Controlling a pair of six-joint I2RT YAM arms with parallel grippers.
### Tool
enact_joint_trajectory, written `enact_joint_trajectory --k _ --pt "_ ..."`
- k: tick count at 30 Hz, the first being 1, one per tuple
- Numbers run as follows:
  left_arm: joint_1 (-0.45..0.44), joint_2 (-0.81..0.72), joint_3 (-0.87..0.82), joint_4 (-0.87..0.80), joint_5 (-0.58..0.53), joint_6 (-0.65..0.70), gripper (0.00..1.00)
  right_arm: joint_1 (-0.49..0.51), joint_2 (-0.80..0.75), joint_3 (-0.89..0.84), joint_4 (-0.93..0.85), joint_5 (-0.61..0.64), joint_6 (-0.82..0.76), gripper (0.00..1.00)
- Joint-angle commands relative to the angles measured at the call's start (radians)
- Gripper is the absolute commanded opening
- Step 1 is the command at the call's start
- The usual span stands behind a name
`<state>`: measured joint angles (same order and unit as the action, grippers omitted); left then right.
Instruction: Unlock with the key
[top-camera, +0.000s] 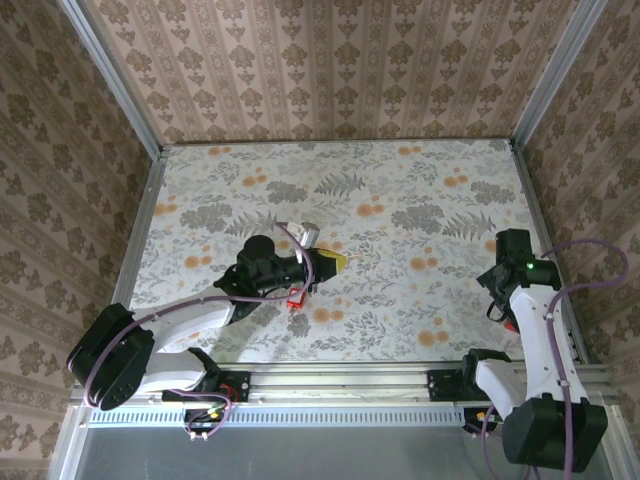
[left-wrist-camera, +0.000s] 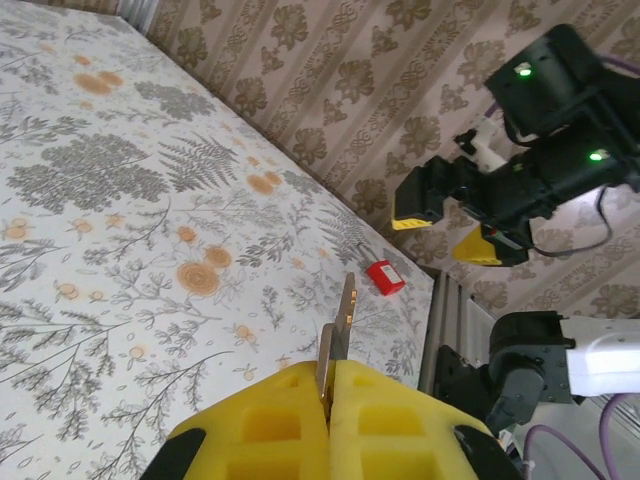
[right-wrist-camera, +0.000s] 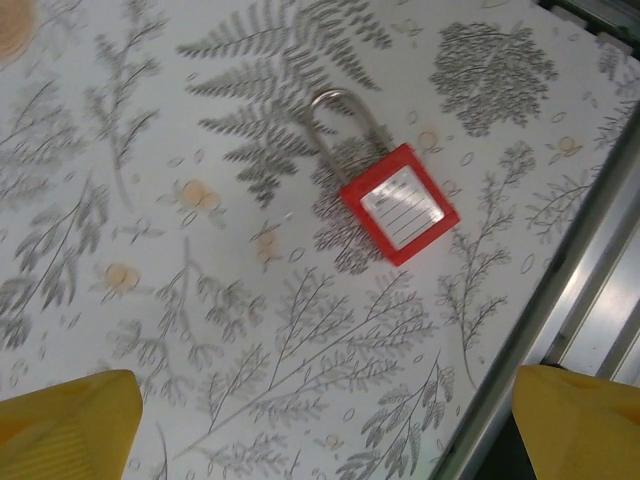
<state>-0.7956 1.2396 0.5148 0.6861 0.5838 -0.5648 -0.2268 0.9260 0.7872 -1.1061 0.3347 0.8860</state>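
Not unlocked yet. Left gripper (left-wrist-camera: 328, 405) pinches the key (left-wrist-camera: 342, 318), blade toward 12 o'clock, well apart from the padlock (right-wrist-camera: 398, 205). Right gripper (right-wrist-camera: 325, 420) hovers spread wide above it, holding nothing. Padlock lies flat by the table (right-wrist-camera: 200, 330) edge: red body, white lined label, shackle looks seated, pointing 11 o'clock. Remaining: grip lock, insert, turn.

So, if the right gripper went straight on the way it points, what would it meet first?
Most likely the red padlock, flat on the floral tablecloth ahead of the open right gripper; it lies off-centre, so cloth first is possible.
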Motion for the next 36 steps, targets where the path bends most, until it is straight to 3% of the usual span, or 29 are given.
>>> enact_joint_trajectory --k 1,7,13,15,18,21,26,36 --pt "0.013 -0.009 -0.002 0.07 0.051 -0.025 0.0 -0.105 0.027 -0.037 0.056 -0.026 -0.05 0.96" --pt "0.017 0.014 -0.009 0.132 0.053 -0.073 0.0 -0.327 0.138 -0.137 0.223 -0.12 -0.131 0.94" --pt "0.017 0.023 -0.003 0.139 0.053 -0.093 0.0 -0.417 0.267 -0.192 0.393 -0.133 -0.203 0.96" --pt "0.016 0.016 0.0 0.116 0.053 -0.088 0.0 -0.446 0.311 -0.203 0.451 -0.188 -0.236 0.85" --pt "0.017 0.005 0.004 0.095 0.052 -0.083 0.0 -0.453 0.353 -0.183 0.498 -0.253 -0.283 0.83" --pt "0.017 0.006 0.008 0.084 0.051 -0.084 0.0 -0.459 0.39 -0.15 0.5 -0.251 -0.321 0.72" --pt "0.016 0.01 0.011 0.085 0.05 -0.089 0.0 -0.463 0.447 -0.083 0.46 -0.245 -0.38 0.8" --pt "0.018 0.035 0.024 0.089 0.087 -0.099 0.0 -0.438 0.524 -0.073 0.487 -0.384 -0.439 0.73"
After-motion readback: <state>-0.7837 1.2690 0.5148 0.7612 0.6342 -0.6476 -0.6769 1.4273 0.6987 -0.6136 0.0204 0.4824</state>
